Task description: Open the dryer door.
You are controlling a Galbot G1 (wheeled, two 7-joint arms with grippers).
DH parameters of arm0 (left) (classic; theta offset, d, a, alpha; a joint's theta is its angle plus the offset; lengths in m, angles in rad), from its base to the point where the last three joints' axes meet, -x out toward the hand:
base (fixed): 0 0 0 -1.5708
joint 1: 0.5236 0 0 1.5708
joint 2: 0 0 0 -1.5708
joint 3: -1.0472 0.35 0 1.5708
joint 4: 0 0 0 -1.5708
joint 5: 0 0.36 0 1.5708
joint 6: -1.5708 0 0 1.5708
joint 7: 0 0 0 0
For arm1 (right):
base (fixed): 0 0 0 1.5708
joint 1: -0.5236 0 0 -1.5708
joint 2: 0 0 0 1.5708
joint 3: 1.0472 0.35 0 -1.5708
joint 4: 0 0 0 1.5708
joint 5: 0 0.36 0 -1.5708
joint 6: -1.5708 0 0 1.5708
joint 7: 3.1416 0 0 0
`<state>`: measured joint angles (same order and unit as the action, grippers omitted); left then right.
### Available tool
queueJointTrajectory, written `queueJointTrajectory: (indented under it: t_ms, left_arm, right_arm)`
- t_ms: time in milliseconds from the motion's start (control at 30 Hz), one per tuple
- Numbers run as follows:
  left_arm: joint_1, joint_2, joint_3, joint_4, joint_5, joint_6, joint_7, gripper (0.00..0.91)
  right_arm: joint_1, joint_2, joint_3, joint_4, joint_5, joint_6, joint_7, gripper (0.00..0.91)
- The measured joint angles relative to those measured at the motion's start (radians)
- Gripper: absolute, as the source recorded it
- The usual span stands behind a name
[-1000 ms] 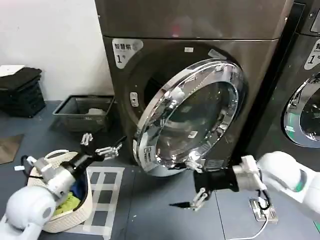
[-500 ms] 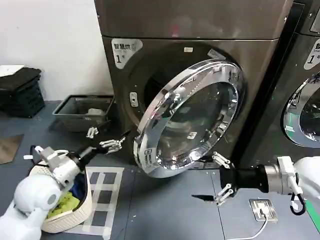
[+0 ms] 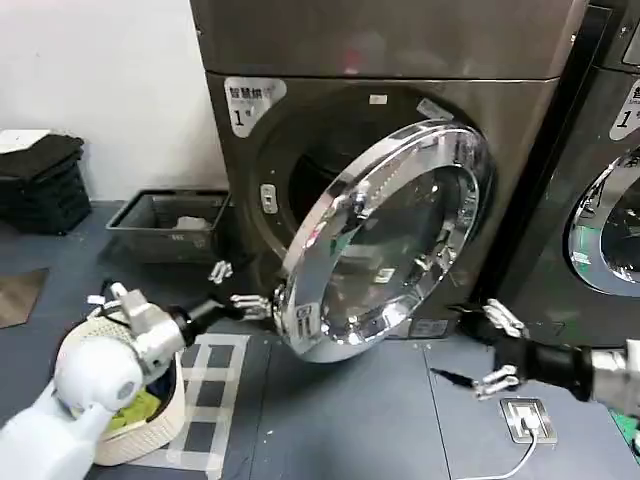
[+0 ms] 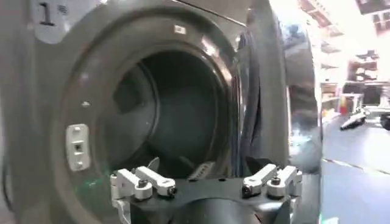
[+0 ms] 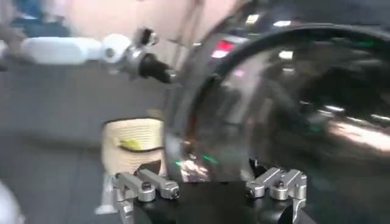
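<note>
The dryer door (image 3: 390, 240), a chrome-rimmed round porthole with dark glass, stands partly swung out from the bronze-brown machine marked "1" (image 3: 250, 105), hinged on its right side. My left gripper (image 3: 240, 288) is open, low at the door's free left edge, close to the rim. In the left wrist view the open left gripper (image 4: 208, 190) faces the dark drum opening (image 4: 177, 115) with the door's edge (image 4: 298, 91) beside it. My right gripper (image 3: 487, 350) is open, low and to the right of the door, apart from it. The right wrist view has the open right gripper (image 5: 210, 190) facing the door glass (image 5: 292, 115).
A white laundry basket (image 3: 130, 440) with clothes sits by my left arm. A grey tray (image 3: 165, 225) and black crates (image 3: 40, 185) lie left of the machine. A darker neighbouring machine (image 3: 610, 200) stands on the right. A white floor plug (image 3: 525, 420) lies under my right arm.
My right gripper has drawn back rightwards from the door's lower rim. My left gripper has moved right, up to the door's free edge. The door has swung slightly further out.
</note>
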<state>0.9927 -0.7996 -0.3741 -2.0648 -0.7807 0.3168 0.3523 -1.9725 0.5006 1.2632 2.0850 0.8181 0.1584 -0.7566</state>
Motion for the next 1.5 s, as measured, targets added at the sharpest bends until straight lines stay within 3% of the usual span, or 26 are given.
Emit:
queueJointTrajectory:
  t_ms: [167,567,733,1067,1500]
  left_arm:
    - [-0.049,-0.009,0.064,0.001,0.001,-0.002,0.003,0.907]
    - [-0.171,-0.053,0.225,0.030,0.019,-0.019,0.000,0.907]
    - [-0.222,-0.082,0.303,0.045,0.021,-0.028,-0.005,0.907]
    - [-0.311,-0.136,0.459,0.081,0.041,-0.052,-0.027,0.907]
    - [-0.395,-0.231,0.613,0.137,0.102,-0.087,-0.033,0.907]
  right_arm:
    - [-0.179,0.168,0.171,-0.019,-0.004,0.049,0.010,0.907]
    - [-0.274,0.480,0.355,-0.115,-0.042,0.136,0.118,0.907]
    - [-0.275,0.571,0.409,-0.173,-0.059,0.132,0.160,0.907]
    - [-0.251,0.720,0.486,-0.303,-0.185,0.066,0.298,0.907]
    - [-0.246,0.839,0.576,-0.542,-0.248,0.092,0.443,0.907]
